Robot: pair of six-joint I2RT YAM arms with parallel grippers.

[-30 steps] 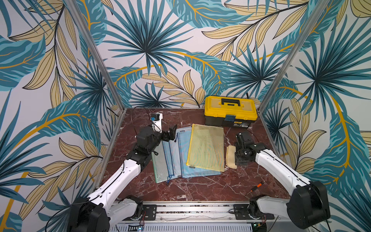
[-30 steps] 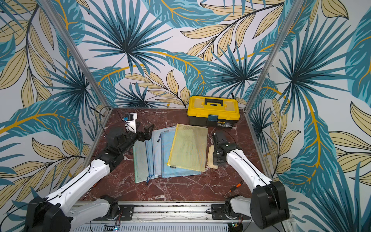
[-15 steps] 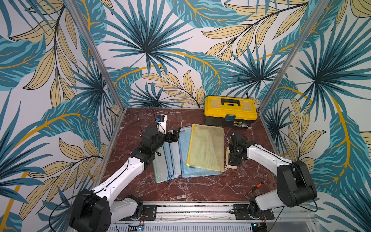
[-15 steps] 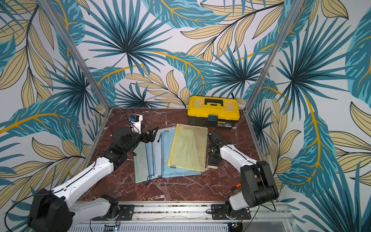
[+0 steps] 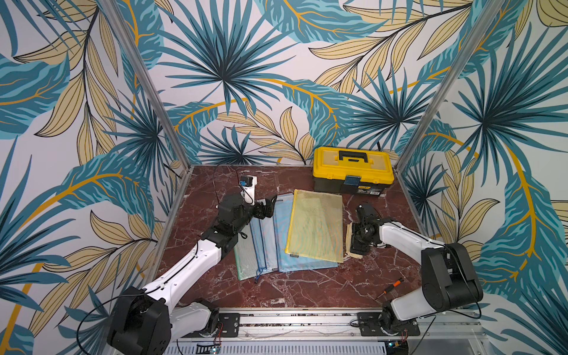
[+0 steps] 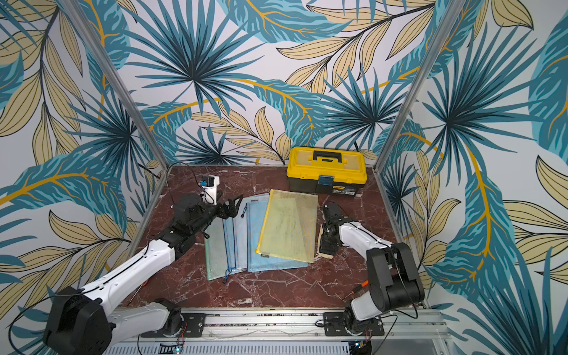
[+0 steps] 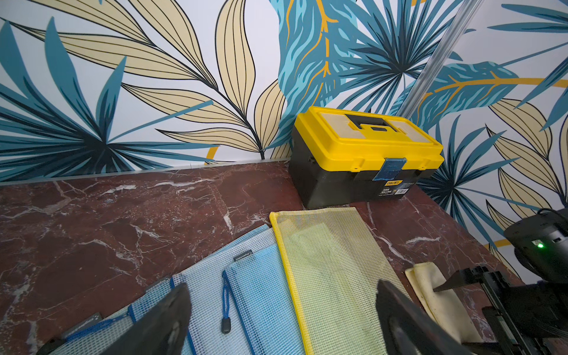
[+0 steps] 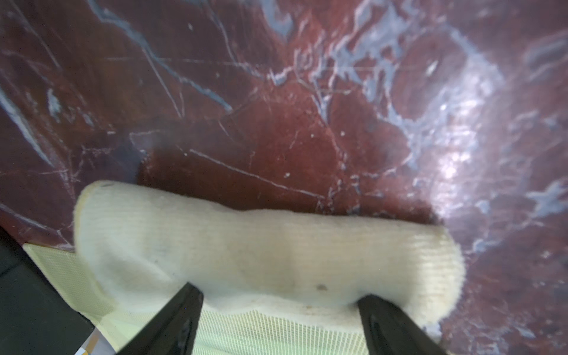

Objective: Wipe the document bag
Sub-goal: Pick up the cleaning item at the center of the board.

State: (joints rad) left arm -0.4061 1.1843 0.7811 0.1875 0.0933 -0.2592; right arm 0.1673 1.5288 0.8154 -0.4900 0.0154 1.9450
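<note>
A yellow mesh document bag [image 5: 316, 227] [image 6: 289, 227] lies on top of several overlapping blue mesh bags [image 5: 270, 242] in the middle of the marble table. A folded cream cloth [image 5: 349, 236] [image 8: 267, 246] rests along the yellow bag's right edge, just clear of it. My right gripper [image 5: 358, 247] [image 8: 279, 299] points down at the cloth. Its jaws are apart, with both fingertips pressed into the cloth's near edge and the yellow mesh [image 8: 276, 332] showing between them. My left gripper [image 5: 269, 206] [image 7: 282, 289] hovers open over the far left corner of the blue bags, holding nothing.
A yellow and black toolbox [image 5: 353, 169] stands at the back right, just behind the bags. A small orange-handled screwdriver [image 5: 392, 287] lies near the front right by the right arm's base. Metal posts and leaf-print walls close in the table on three sides.
The right arm folded back and brought its gripper down onto the cloth, with the jaws narrowing a little. The left gripper drifted slightly right over the blue bags' corner.
</note>
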